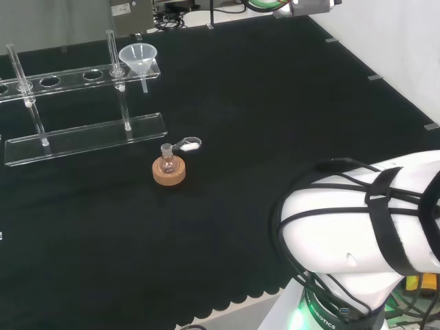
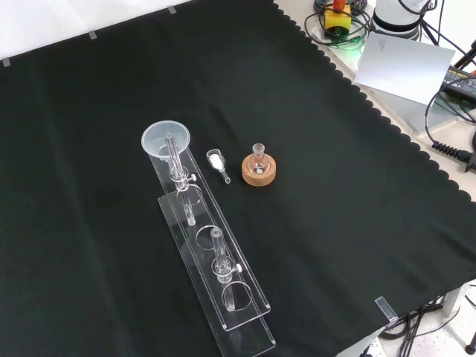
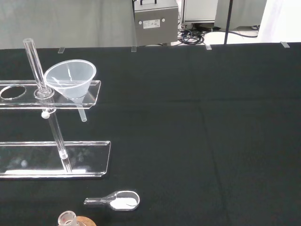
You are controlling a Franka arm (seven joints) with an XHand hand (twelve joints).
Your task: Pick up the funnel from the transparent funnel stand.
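Head view shows the clear funnel (image 1: 138, 60) sitting upright, spout down, in the right-end hole of the clear stand (image 1: 82, 134) at far left, well apart from the white arm (image 1: 364, 234) at near right; finger state cannot be told.

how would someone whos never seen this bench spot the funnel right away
Find the long clear plastic stand lying across the black cloth. The funnel sits in the hole at the end nearest the cork ring. It is the sole cone-shaped piece there, wide mouth up, stem hanging through the top shelf.
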